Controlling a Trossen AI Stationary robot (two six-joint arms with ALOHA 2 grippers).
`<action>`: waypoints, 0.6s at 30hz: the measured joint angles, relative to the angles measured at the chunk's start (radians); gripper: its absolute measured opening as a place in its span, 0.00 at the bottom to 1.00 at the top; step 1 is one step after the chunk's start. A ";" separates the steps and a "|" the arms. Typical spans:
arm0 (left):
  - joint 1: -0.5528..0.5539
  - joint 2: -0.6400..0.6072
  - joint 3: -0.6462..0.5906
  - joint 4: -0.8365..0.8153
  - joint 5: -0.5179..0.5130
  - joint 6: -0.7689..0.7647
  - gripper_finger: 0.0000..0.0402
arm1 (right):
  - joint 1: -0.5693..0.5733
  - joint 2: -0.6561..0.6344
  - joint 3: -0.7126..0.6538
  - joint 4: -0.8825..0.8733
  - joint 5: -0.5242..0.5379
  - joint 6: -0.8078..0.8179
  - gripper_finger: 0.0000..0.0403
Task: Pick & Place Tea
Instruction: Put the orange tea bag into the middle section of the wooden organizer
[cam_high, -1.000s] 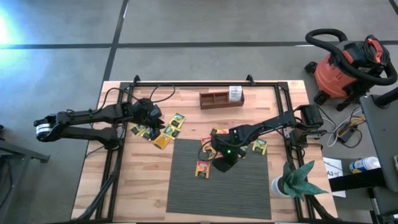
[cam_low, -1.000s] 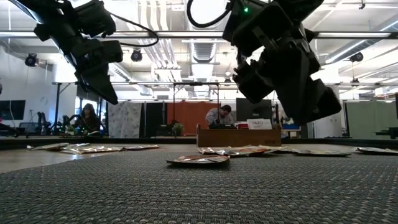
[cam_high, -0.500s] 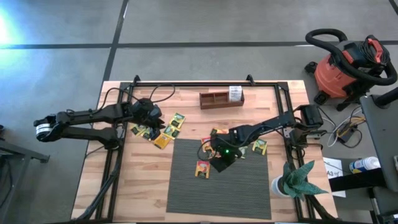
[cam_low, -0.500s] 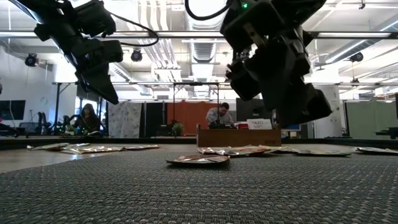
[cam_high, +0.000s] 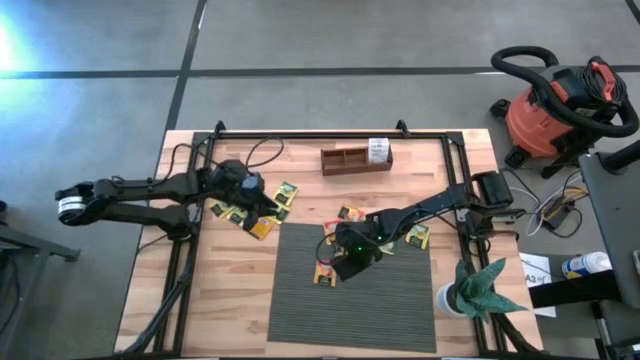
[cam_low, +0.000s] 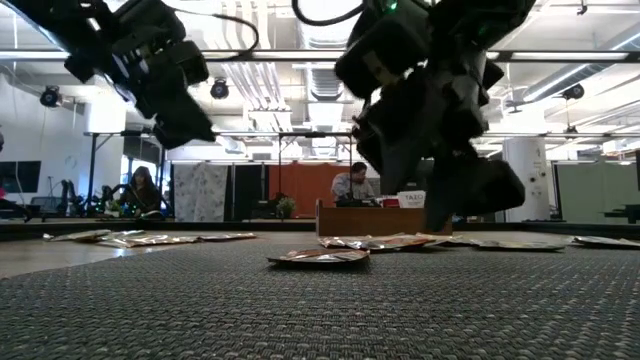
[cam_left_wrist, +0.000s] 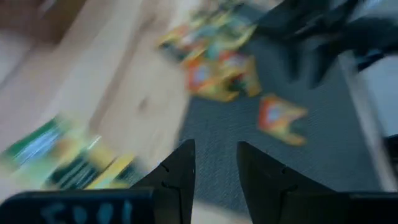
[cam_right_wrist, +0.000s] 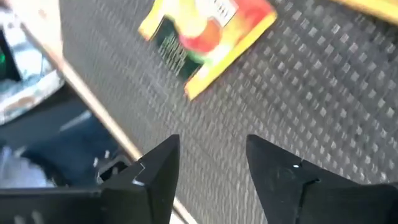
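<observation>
Right gripper (cam_high: 341, 266) over the mat (cam_high: 400, 310), fingers spread and empty, orange tea sachet (cam_high: 324, 274) partly hidden beneath it, left gripper (cam_high: 262, 204) parted, empty (its view blurred), above sachets (cam_high: 277, 203) near the table's (cam_high: 230, 300) left edge.

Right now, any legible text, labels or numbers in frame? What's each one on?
None can be read for certain.
White label on the wooden tray: print too small.
White sign on the tray in the low view: dark letters, not legible.
Orange tea sachet on the grey mat: printed lines, blurred.
Paper sheet beside the table: too small.
</observation>
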 joint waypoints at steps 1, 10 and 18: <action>-0.014 0.007 -0.014 0.044 0.003 -0.012 0.28 | 0.000 0.005 0.002 0.001 0.017 0.011 0.45; -0.210 0.176 -0.049 0.219 -0.076 -0.010 0.28 | 0.004 0.018 0.004 0.051 0.075 0.088 0.45; -0.366 0.386 0.025 0.360 -0.206 0.003 0.28 | 0.037 0.043 0.005 0.140 0.075 0.128 0.45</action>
